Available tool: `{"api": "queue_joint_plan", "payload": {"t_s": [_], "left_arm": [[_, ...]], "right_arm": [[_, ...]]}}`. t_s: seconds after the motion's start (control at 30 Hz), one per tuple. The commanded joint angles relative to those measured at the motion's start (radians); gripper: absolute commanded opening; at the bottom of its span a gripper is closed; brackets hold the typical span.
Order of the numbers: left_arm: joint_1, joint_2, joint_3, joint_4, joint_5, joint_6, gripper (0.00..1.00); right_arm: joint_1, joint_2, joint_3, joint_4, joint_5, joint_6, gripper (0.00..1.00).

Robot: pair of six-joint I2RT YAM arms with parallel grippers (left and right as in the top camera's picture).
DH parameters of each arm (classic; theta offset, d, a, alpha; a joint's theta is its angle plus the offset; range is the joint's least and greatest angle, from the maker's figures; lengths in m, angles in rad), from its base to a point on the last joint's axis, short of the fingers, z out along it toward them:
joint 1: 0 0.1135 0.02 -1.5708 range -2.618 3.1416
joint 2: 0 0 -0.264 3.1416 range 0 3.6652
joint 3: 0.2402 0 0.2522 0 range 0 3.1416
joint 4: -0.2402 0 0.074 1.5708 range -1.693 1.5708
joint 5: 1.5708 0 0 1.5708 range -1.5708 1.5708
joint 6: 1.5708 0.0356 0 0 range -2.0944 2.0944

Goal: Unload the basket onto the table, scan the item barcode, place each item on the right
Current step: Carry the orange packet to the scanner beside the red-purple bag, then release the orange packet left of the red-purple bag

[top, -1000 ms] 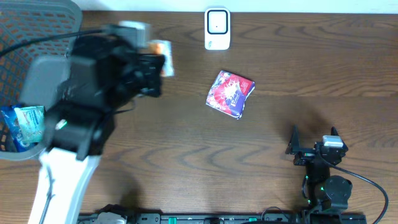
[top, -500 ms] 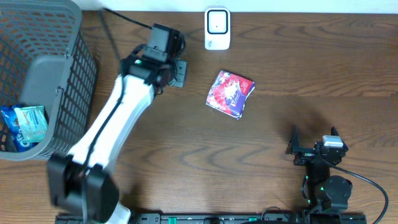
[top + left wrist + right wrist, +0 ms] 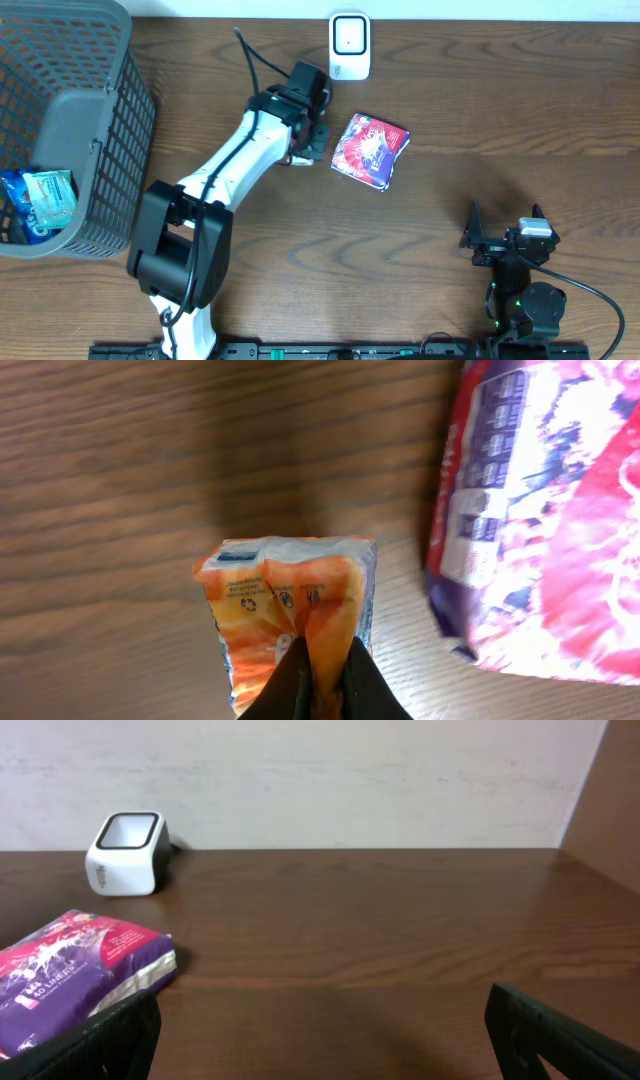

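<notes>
Near the scanner [image 3: 349,45], the left hand [image 3: 320,665] is pinching an orange packet [image 3: 285,595] over the table [image 3: 450,100] beside a purple pack [image 3: 371,150]. Scan's looking not done yet, and the right hand [image 3: 505,228] is sitting spread wide.

A mock shop checkout; a small white box-shaped barcode scanner [image 3: 349,45] stands on a dark wood-grain surface [image 3: 450,100] by a plain white wall [image 3: 350,780]; a grey plastic mesh basket [image 3: 125,120] holds blue-and-white packets [image 3: 40,200].
</notes>
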Motion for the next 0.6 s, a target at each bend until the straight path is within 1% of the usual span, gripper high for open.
{"api": "queue_joint_plan", "payload": {"t_s": [0.0,0.13,0.23,0.43,0.5,0.57], "left_arm": [[-0.017,0.042,0.005,0.026,0.010,-0.042,0.08],[-0.032,0.081,0.005,0.029,0.010,-0.099,0.08],[-0.042,0.089,0.005,0.033,0.029,-0.121,0.08],[-0.080,0.089,0.005,0.085,0.230,-0.121,0.08],[-0.100,0.089,0.005,0.110,0.269,-0.126,0.08],[-0.115,0.089,0.005,0.116,0.271,-0.144,0.08]], "right_arm": [[0.005,-0.004,-0.002,-0.004,-0.005,0.018,0.99],[0.005,-0.004,-0.002,-0.004,-0.005,0.017,0.99],[0.005,-0.004,-0.002,-0.004,-0.005,0.018,0.99],[0.005,-0.004,-0.002,-0.004,-0.005,0.018,0.99],[0.005,-0.004,-0.002,-0.004,-0.005,0.018,0.99],[0.005,-0.004,-0.002,-0.004,-0.005,0.018,0.99]]}}
